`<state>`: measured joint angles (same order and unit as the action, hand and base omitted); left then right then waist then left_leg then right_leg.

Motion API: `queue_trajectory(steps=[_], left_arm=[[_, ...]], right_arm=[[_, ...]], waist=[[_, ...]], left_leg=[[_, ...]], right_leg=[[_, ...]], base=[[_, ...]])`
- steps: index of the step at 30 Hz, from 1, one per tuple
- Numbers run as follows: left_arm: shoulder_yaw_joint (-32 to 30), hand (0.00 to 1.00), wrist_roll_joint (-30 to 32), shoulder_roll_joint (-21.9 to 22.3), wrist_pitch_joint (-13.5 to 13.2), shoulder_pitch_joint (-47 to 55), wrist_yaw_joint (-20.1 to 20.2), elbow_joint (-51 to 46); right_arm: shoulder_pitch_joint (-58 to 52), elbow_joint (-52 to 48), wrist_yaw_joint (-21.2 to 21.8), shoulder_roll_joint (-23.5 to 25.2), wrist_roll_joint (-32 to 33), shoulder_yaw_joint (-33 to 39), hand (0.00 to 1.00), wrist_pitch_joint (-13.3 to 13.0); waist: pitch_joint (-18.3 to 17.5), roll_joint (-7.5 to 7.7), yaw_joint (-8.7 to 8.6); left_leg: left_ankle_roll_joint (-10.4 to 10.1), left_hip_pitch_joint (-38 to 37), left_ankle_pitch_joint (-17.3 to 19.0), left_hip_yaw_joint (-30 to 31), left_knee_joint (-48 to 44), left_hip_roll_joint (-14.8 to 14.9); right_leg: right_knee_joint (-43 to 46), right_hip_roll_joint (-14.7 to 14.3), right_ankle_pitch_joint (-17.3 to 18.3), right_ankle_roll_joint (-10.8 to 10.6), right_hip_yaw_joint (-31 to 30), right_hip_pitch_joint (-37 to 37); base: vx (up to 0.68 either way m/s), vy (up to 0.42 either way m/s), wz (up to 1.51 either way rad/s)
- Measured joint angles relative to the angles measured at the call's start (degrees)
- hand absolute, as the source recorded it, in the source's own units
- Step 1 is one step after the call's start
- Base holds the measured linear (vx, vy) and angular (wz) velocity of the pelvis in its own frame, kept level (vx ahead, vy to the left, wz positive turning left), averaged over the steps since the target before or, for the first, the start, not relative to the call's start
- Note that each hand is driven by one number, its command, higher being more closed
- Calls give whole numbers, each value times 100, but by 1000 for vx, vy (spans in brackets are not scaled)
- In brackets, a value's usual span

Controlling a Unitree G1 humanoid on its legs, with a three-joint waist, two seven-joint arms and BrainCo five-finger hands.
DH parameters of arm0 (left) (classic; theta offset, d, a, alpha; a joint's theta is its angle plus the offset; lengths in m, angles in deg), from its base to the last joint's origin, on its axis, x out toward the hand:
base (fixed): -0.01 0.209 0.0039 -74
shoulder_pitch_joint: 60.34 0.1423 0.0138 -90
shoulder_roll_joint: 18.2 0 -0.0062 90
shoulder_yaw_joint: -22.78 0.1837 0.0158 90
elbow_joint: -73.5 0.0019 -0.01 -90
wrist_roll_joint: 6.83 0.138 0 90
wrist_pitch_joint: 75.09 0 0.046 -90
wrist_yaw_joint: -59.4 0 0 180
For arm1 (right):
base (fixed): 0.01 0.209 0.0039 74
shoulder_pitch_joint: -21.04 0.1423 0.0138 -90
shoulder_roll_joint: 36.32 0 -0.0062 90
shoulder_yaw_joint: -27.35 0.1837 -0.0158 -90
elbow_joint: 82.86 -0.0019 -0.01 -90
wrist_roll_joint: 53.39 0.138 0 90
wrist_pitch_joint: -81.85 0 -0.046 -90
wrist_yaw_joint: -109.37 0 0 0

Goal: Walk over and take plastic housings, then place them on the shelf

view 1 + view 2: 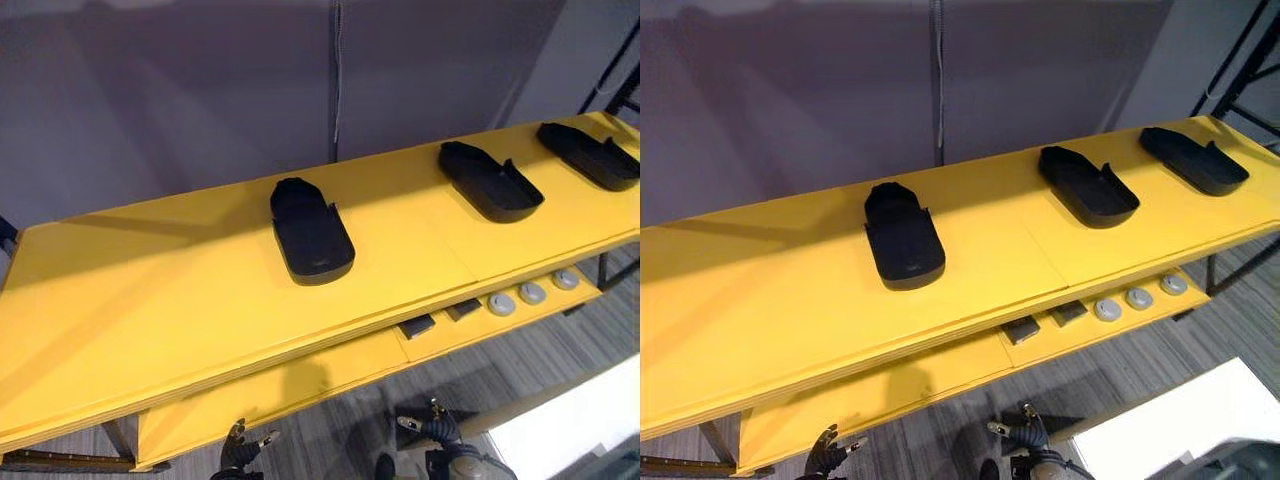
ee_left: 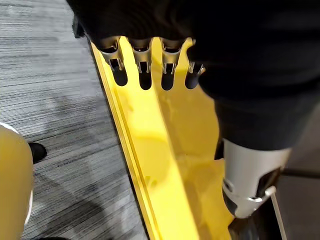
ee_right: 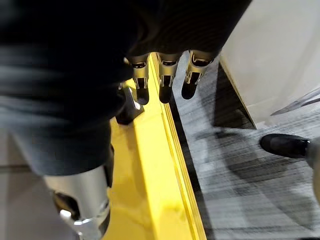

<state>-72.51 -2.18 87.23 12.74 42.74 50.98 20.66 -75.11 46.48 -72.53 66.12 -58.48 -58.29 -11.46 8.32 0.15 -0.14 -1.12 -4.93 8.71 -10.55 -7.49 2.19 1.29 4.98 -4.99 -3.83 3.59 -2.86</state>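
So both hands are hanging loose and empty right now: the left hand [image 1: 240, 450] and the right hand [image 1: 430, 428] sit low, down below the front edge of the long yellow surface [image 1: 150, 300], fingers relaxed with nothing in them (the wrist views show the same, fingers [image 2: 142, 70] just dangling over the yellow lower tier [image 1: 300, 385]). The three black plastic housings are all up on that surface, spaced well apart in a row: the left housing [image 1: 311, 232], the middle housing [image 1: 490, 180] and the far-right housing [image 1: 590, 155]. The left housing is the obvious one to go for imo. It lies up and ahead of both hands, roughly between them but a bit closer to the left hand's side. Its long axis runs front to back, only slightly slanted, wider rounded end toward the front edge. So any reach has to come up over the edge first, then forward.
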Motion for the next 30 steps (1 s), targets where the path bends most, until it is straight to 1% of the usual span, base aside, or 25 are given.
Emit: queue_trajectory(steps=[2,4,5,6,7,8,9,10,11,12,13,14,15,16,17,19,20,24,25,26,27,28,29,30], left_arm=[[-9,0,0,2,-27,-54,-5,-5],[-18,0,1,0,-43,-195,-17,-31],[-18,0,4,-3,-43,-216,-19,-54],[-19,0,8,-5,-47,-229,-19,-158],[-18,0,36,23,-48,-250,-14,-217],[-13,0,130,37,-48,-361,-15,-225],[-9,0,131,35,-46,-396,-14,-224],[-9,0,133,30,-46,-440,-15,-226],[-1,0,155,10,-46,-458,-15,-229],[3,0,181,-1,-45,-461,-14,-229],[3,0,232,-17,-41,-484,-10,-228],[1,0,240,-22,-28,-499,-6,-228],[-2,0,244,-34,-20,-506,-3,-226],[-2,0,252,18,16,-541,1,-191],[11,0,246,67,10,-505,-5,-166],[18,0,240,77,1,-514,-11,-142],[49,0,231,77,2,-545,-8,-19],[215,0,231,72,10,-556,0,273],[233,0,233,61,10,-532,4,307],[233,0,231,59,11,-528,6,339],[234,0,233,67,13,-543,6,347],[230,0,233,39,20,-469,8,348],[225,0,232,-11,36,-405,16,358],[223,0,232,-45,45,-379,26,376]], right_arm=[[98,-73,-3,-1,-11,-2,0,2],[210,-263,-23,-6,-230,-77,0,19],[204,-336,-28,-7,-272,-123,0,24],[184,-491,-28,-6,-401,-208,0,35],[149,-518,-25,-11,-459,-234,0,39],[141,-499,-26,-30,-495,-232,0,81],[133,-485,-26,-38,-499,-232,0,92],[83,-474,-26,-43,-499,-231,0,94],[78,-449,-25,-42,-499,-239,0,91],[78,-439,-25,-42,-499,-239,0,89],[116,-379,-26,-56,-502,-238,0,82],[204,-220,-26,-82,-561,-240,0,84],[243,-161,-26,-92,-600,-241,0,84],[351,-33,-27,-193,-651,-243,0,82],[460,170,-29,-314,-661,-298,0,87],[539,222,-31,-345,-658,-299,0,89],[496,222,-32,-336,-656,-252,0,89],[270,235,-41,-317,-636,-150,0,89],[204,241,-42,-288,-618,-117,0,88],[180,250,-45,-270,-615,-85,0,90],[171,314,-44,-235,-611,-27,0,92],[163,322,-37,-181,-599,-32,0,90],[164,323,-37,-140,-598,-28,0,88],[154,326,-38,-116,-597,-25,0,88]], waist=[[49,67,44],[229,172,126],[258,208,114],[301,252,78],[346,212,68],[367,181,68],[391,142,47],[413,80,12],[382,132,12],[368,147,6],[338,189,-21],[302,251,-7],[284,277,23],[193,166,105],[75,15,119],[35,-2,110],[21,0,96],[-64,-12,98],[-73,-5,91],[-69,-16,55],[-58,-34,26],[-56,-36,35],[-60,-23,23],[-57,-38,6]], left_leg=[[61,94,106,-178,-171,-57],[138,224,289,-694,-456,-139],[166,279,334,-821,-556,-152],[266,400,420,-1042,-720,-100],[338,464,416,-1180,-754,-69],[386,499,373,-1315,-741,31],[385,492,341,-1330,-720,70],[383,439,241,-1358,-620,132],[369,351,139,-1431,-488,157],[372,338,100,-1461,-447,158],[352,367,55,-1507,-443,160],[332,386,43,-1617,-503,155],[311,408,30,-1683,-529,134],[263,511,-13,-1538,-493,168],[159,581,-112,-1415,-391,299],[99,498,-228,-1442,-226,372],[52,413,-263,-1456,-157,403],[-2,175,-314,-1671,41,458],[-4,116,-314,-1812,61,532],[-10,103,-317,-1873,72,570],[-37,35,-329,-2034,134,618],[-128,-38,-273,-2306,136,655],[-171,-100,-254,-2490,122,694],[-222,-161,-264,-2610,123,733]], right_leg=[[47,-16,-139,-51,-429,-240],[39,-29,-424,-158,-1029,-530],[11,-21,-498,-166,-1119,-586],[-70,10,-608,-157,-1210,-659],[65,40,-462,-59,-1034,-780],[1088,73,-150,1,-479,-1154],[1639,99,71,50,-207,-1253],[2439,153,560,179,209,-1240],[2882,178,965,185,476,-1077],[3005,194,1146,142,556,-973],[3006,231,1464,51,698,-707],[2649,272,1633,-27,818,-465],[2313,233,1652,-25,819,-385],[1648,25,1483,199,764,-258],[978,-235,1058,257,583,-82],[490,-414,717,331,328,42],[352,-490,610,360,180,87],[134,-648,375,425,-267,116],[33,-673,324,421,-301,82],[67,-629,526,513,-95,63],[502,-310,766,544,983,-93],[971,61,824,564,1970,-210],[1168,277,881,542,2462,-220],[1242,367,919,566,2760,-207]], base=[[-136,72,-104],[-229,111,-134],[-271,108,-104],[-289,97,-74],[-290,114,-78],[-196,90,-50],[-120,80,-35],[-76,44,-21],[-56,20,-23],[-24,-13,-25],[6,-71,-35],[7,-86,-47],[-8,-130,-82],[-31,-140,-96],[-28,-141,-99],[-45,-120,-82],[-52,-88,-72],[-59,-15,-69],[-107,-17,-46],[-146,1,-53],[-120,34,-65],[-107,50,-93],[-62,27,-98],[-44,-20,-79]])
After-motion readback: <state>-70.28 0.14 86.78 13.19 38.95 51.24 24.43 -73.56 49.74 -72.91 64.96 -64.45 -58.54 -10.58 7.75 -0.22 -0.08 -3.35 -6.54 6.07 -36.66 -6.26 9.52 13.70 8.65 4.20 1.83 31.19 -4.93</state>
